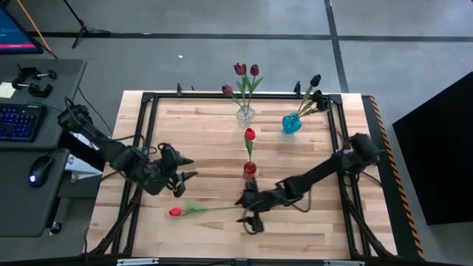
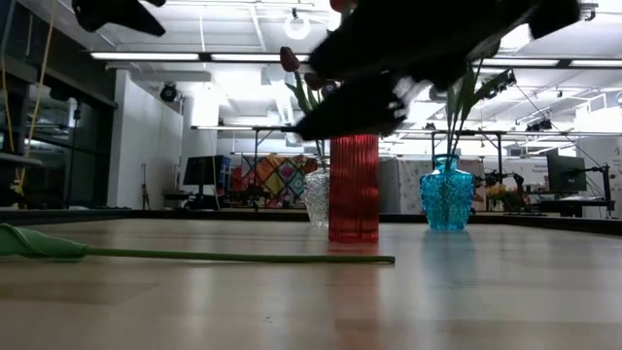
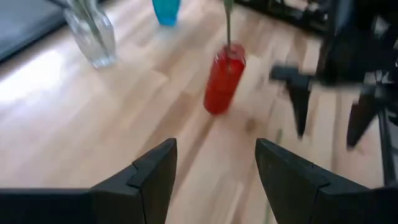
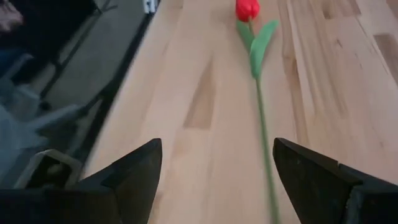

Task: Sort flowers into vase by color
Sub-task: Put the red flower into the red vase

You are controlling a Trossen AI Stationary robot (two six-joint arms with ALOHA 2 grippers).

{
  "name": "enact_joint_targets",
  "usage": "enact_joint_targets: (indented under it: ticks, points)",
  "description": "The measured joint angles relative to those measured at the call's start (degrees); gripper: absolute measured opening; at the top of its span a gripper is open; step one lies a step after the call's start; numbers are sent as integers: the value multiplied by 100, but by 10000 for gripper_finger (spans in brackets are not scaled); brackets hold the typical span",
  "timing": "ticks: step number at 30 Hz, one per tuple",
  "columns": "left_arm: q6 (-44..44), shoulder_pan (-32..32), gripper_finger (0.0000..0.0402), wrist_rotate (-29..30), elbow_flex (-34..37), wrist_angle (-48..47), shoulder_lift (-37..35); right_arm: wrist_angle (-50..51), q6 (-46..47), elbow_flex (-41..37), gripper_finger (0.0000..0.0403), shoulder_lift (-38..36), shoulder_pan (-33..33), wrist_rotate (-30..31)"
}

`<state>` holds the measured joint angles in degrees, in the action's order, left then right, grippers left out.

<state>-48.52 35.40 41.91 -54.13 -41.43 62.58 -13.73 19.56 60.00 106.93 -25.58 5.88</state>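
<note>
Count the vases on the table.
3: a clear vase near the far edge, a blue vase to its right, and a red vase at the table's middle.

Two dark, jointed arms, each ending in black, wedge-shaped fingers (image 3: 149, 180).

A pale wooden table top (image 1: 214, 140) with a black metal frame stands on a grey concrete floor (image 1: 222, 52). A dark desk (image 1: 29, 192) beside it carries a black backlit keyboard (image 1: 18, 122) and a mouse (image 1: 38, 171). Long fluorescent ceiling lights (image 2: 185, 56) shine over the room's white walls.
</note>
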Motion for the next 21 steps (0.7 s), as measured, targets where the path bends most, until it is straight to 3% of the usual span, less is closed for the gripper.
enact_joint_targets:
  ticks: [6, 21]
  points:
    - [564, -104, 207, 113, 0, 32, -114, 192, -936, 1231, 296, 1150, 107, 363]
    - [768, -136, 207, 47, 0, 121, -108, 1143, -727, 4198, 295, 3529, 429, 840]
